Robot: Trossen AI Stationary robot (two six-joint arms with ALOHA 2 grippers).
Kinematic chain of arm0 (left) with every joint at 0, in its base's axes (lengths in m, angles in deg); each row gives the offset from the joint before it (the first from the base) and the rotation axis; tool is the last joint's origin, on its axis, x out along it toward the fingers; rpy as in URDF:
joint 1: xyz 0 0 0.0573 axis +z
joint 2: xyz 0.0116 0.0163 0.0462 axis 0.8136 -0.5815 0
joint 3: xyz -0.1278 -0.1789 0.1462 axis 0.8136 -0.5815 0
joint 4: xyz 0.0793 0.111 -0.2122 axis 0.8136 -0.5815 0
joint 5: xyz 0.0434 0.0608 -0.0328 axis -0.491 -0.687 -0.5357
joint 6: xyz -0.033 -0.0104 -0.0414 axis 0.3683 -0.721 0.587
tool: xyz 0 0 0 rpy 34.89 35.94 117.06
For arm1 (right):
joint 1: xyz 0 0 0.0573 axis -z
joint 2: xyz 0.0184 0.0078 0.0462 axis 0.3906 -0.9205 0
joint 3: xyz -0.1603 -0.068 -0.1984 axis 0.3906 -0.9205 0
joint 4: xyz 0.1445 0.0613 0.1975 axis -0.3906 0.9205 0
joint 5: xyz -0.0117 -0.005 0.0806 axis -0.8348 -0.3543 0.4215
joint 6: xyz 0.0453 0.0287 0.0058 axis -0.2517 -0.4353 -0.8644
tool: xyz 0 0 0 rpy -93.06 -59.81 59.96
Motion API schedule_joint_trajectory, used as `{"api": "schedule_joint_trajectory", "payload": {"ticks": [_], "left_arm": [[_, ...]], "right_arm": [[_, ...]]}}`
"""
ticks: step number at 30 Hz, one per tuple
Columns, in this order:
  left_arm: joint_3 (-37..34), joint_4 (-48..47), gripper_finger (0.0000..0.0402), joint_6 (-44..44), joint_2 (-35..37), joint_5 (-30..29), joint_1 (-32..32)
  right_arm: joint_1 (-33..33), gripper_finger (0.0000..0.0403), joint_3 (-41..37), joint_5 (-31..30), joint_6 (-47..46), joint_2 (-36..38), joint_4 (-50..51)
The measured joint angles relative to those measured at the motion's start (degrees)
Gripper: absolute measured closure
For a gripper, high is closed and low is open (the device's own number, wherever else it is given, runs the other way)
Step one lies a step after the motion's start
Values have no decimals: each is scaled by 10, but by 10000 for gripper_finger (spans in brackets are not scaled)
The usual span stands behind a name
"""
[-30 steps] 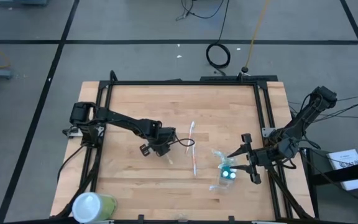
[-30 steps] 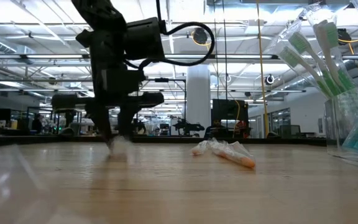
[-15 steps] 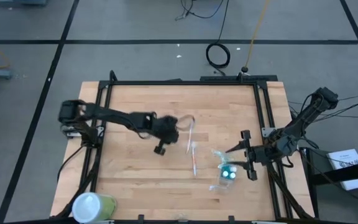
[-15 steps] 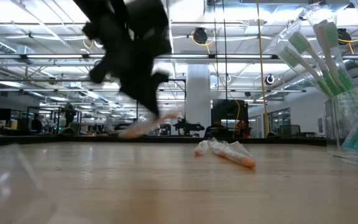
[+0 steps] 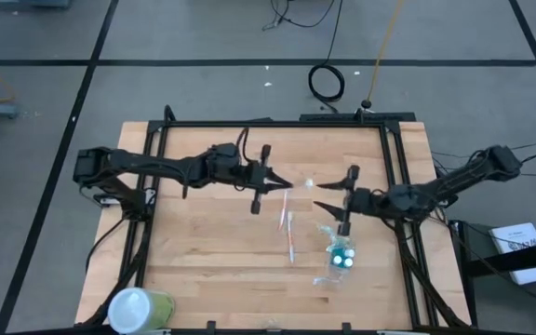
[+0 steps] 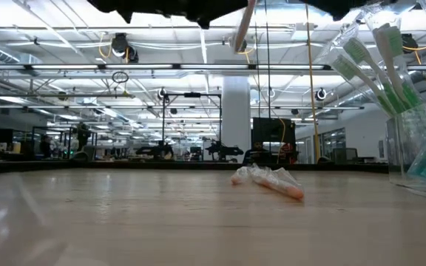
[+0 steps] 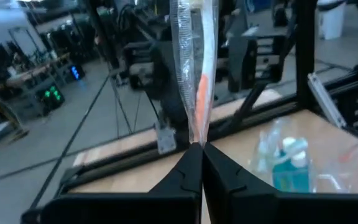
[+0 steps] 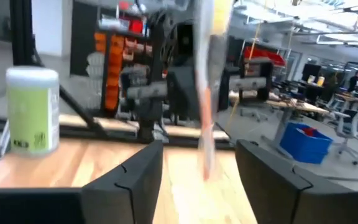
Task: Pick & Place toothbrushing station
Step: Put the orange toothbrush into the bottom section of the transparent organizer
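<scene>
Wood table (image 5: 203, 251), open workshop behind. Holder (image 6: 420, 148) with brushes and teal tubes near right edge; another wrapped brush (image 5: 289, 237) lies mid-table. Left gripper (image 5: 273, 183) clamps wrapped toothbrush (image 7: 194, 74) aloft over table centre. Right gripper (image 5: 333, 198) faces it, fingers spread wide. Judgement: handover; close squarely on wrapper before left releases.

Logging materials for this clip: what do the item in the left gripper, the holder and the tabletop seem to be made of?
The left gripper is shut on a wrapped toothbrush: thin clear film, glossy and crinkled, over what looks like an orange plastic handle. The holder looks like clear rigid plastic, since the brushes show through its walls. The table seems pale wood with visible plank lines and a matte finish.
</scene>
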Motion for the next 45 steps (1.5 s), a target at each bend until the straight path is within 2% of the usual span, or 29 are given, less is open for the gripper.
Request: {"api": "schedule_joint_trajectory", "payload": {"ticks": [5, 7, 10, 13, 18, 24, 30, 32, 34, 37, 41, 45], "left_arm": [[0, 48, 400, 1, -41, -2, -3], [0, 64, 399, 1, -51, -5, -3], [0, 73, 400, 6, -62, -5, -3], [0, 77, 399, 11, -68, -5, -3], [0, 82, 397, 12, -68, -5, -2], [0, 83, 397, 14, -68, -8, -2], [1, 84, 399, 14, -68, -6, -3], [1, 84, 394, 14, -68, -6, -3], [1, 84, 382, 17, -68, -11, -3], [1, 76, 357, 66, -67, -63, -11], [2, 35, 301, 79, -64, -119, -21], [1, 9, 240, 86, -66, -126, -37]], "right_arm": [[52, 180, 0, 42, -3, -37, -102], [66, 175, 0, 78, -12, -46, -129], [87, 176, 0, 148, -44, -62, -162], [103, 189, 0, 178, -63, -83, -176], [121, 228, 0, 181, -67, -118, -210], [128, 302, 0, 240, -67, -131, -232], [126, 386, 0, 237, -42, -123, -232], [125, 393, 0, 237, -28, -123, -228], [125, 390, 0, 236, -29, -123, -223], [124, 391, 0, 233, -35, -111, -209], [115, 395, 0, 239, -41, -63, -169], [102, 393, 0, 257, -75, -3, -105]]}}
